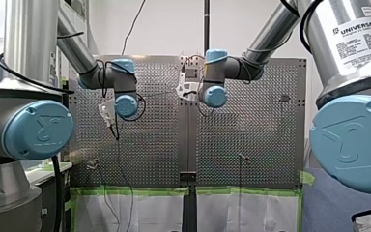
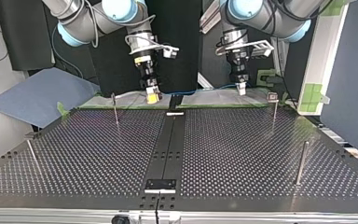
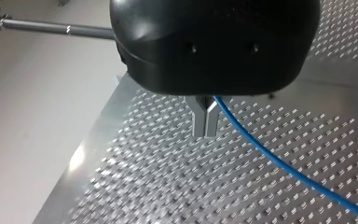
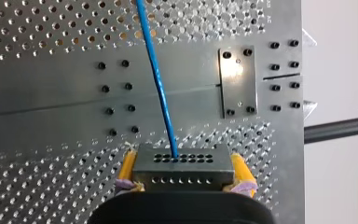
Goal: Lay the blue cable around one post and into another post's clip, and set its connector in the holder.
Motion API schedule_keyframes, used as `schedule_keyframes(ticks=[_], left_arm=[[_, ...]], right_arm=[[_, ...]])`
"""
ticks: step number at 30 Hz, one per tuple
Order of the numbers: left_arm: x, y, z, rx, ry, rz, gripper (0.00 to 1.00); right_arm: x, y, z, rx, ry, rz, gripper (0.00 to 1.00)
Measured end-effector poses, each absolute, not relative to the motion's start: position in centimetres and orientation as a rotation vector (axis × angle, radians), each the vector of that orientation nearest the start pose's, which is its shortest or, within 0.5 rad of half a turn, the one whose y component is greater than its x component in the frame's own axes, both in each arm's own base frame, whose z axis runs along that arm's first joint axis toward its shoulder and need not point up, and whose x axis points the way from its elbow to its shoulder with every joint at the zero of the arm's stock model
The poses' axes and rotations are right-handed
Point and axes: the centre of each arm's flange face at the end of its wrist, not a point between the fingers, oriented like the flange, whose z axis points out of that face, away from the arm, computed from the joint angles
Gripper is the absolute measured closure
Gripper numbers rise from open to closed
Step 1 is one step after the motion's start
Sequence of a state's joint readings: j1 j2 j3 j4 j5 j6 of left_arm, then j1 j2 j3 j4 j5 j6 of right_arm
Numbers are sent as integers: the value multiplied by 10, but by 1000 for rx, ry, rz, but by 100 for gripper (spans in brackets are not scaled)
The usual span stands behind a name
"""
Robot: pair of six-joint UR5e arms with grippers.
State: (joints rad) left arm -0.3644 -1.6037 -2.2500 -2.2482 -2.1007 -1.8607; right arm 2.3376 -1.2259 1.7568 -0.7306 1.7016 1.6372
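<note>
Grip on connector and cable, no routing done yet. My left hand [image 3: 205, 126] has its metal fingers pinched shut on the blue cable [image 3: 279, 165] partway along, prob. so it can steer the line while the end stays put. My right hand [image 4: 182, 171] has its yellow pads clamped on the sides of the grey connector [image 4: 182, 159], w/ the cable exit facing away from the hand. That hold should let the block go into a holder w/o a regrip.

In the top view both hands hang over the far edge of the worktop [image 2: 242, 149]. The cable spans btwn them w/ a slight sag, apart from every post. The post w/ a clip [image 2: 273, 108] stands far right, near my left hand, so it's the likely first stop. A plain post [image 2: 115, 111] stands far left, near my right hand. Can't tell which fitting is the holder.
</note>
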Motion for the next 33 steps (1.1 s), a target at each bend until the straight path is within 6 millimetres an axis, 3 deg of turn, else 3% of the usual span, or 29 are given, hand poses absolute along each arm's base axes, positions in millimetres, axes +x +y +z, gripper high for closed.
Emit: schedule_keyframes(ticks=[13,33], left_arm=[[361,-172,291,-534,1300,-149,100],[382,-146,375,-634,1192,-133,100]], right_arm=[[520,-347,322,1486,-755,1841,90],[567,-337,410,1430,-628,1977,87]])
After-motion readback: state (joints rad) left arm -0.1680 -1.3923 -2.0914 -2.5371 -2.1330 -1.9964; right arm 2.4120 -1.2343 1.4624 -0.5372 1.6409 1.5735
